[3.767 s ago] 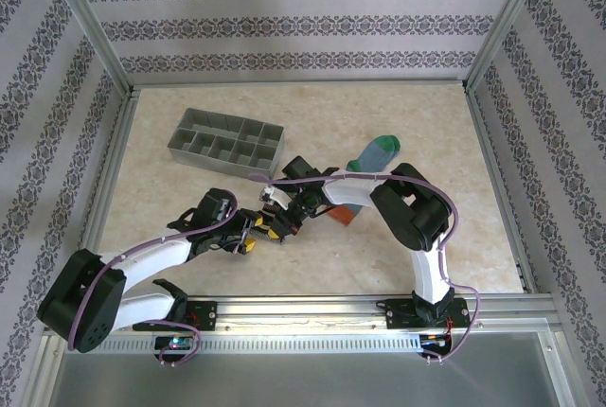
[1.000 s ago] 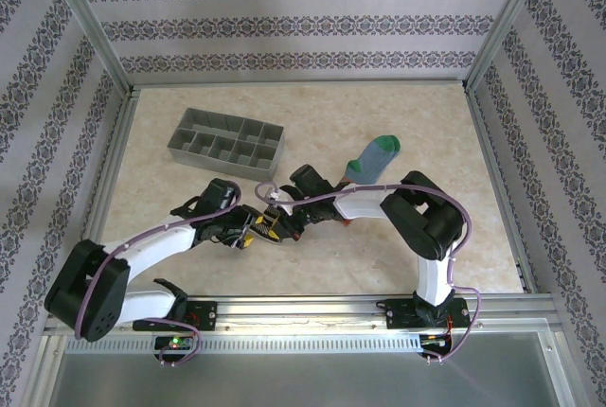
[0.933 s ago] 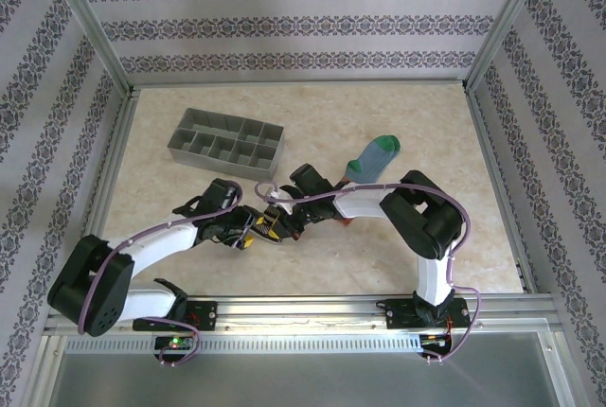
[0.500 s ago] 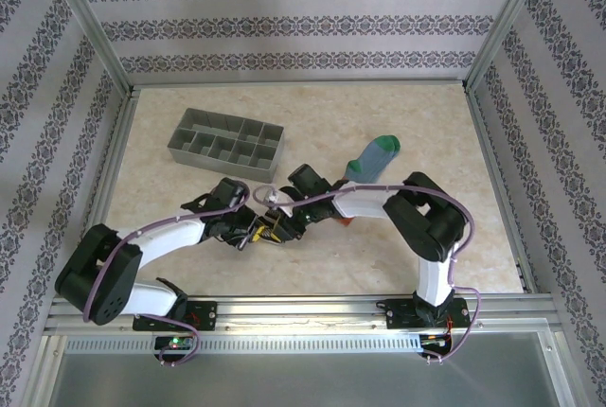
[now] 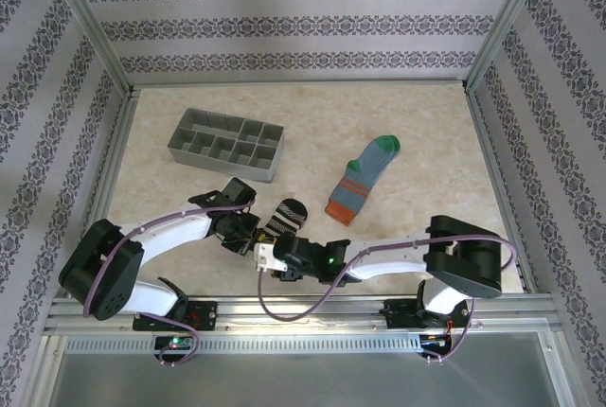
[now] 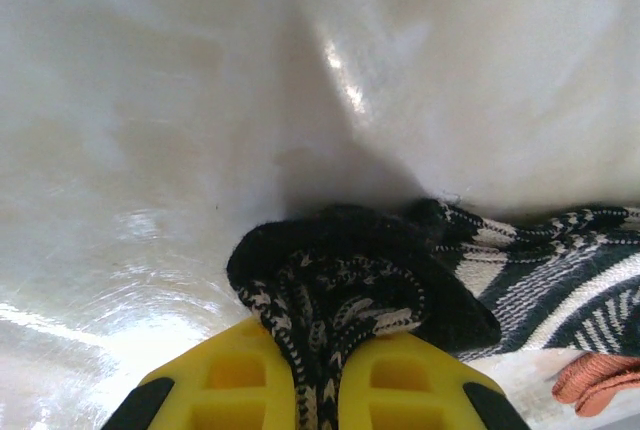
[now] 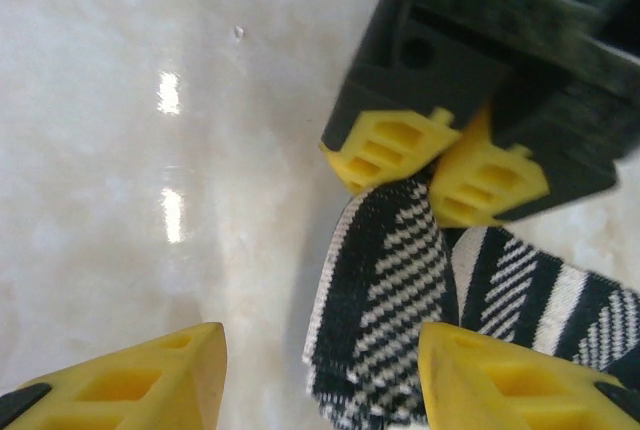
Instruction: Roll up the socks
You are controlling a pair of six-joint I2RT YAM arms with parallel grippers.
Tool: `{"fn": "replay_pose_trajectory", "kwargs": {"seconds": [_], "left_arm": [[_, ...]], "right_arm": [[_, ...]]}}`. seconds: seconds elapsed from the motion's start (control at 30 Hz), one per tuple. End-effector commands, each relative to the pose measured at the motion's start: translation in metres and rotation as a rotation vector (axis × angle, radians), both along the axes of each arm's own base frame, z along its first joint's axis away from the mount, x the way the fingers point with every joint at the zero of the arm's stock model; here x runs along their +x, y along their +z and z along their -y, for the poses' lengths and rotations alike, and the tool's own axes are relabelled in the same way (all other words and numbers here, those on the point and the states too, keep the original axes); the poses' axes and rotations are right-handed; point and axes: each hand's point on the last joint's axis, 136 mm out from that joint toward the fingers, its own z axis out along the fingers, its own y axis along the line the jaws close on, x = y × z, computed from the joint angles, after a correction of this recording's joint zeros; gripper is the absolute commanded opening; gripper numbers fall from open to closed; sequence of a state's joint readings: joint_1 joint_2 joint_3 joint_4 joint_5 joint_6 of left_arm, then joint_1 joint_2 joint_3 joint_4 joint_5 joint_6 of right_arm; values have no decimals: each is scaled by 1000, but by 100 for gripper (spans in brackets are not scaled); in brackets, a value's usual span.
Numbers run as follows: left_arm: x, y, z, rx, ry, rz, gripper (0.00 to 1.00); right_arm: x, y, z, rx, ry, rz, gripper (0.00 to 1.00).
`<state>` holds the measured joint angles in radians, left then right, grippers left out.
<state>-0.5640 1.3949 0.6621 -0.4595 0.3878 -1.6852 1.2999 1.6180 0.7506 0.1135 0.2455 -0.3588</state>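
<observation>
The black-and-white striped sock [image 5: 285, 215] lies bunched on the table. My left gripper [image 5: 248, 230] is shut on its edge, and the fabric is pinched between the yellow fingers [image 6: 400, 375] in the left wrist view. The rest of the striped sock [image 6: 520, 270] trails off to the right. My right gripper [image 5: 269, 257] stands open just in front of that sock [image 7: 385, 290], its fingers [image 7: 130, 380] apart, with the sock's end lying between them untouched. The left gripper [image 7: 440, 165] shows there too, holding the fabric. The blue-grey sock [image 5: 363, 180] with green toe and orange cuff lies flat and apart, to the right.
A grey compartment tray [image 5: 227, 145] stands at the back left. Metal frame rails [image 5: 312, 305] run along the table's near edge, and patterned walls close in the other three sides. Bare tabletop [image 5: 426, 142] lies to the right of the socks.
My left gripper has shut on the striped sock. My right gripper has opened, let go, and swung back toward the near edge, uncovering the blue-grey sock.
</observation>
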Motion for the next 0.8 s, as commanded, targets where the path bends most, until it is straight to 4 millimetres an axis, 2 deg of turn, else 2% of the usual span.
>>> {"fn": "replay_pose_trajectory", "kwargs": {"seconds": [0.0,0.2,0.33,0.4,0.47,0.6,0.7,0.77], "left_arm": [[-55,-30,-39,198,0,-227,0],[-54,-28,-38,192,-2,-214,0],[-50,-25,-37,180,0,-192,0],[-46,-20,-37,163,16,-159,1],[-40,-14,-37,133,39,-115,16],[-25,4,-41,58,105,-18,57],[-14,16,-52,35,146,45,72],[-10,19,-59,22,172,73,75]], "right_arm": [[30,10,-6,-59,-62,202,52],[45,-11,-10,-155,-72,246,47],[50,-28,-2,-199,-114,172,18],[48,-40,10,-226,-153,107,10],[42,-55,25,-256,-185,11,0],[26,-80,48,-278,-233,-197,0],[13,-92,57,-260,-250,-354,0],[7,-98,61,-256,-255,-416,0]]}}
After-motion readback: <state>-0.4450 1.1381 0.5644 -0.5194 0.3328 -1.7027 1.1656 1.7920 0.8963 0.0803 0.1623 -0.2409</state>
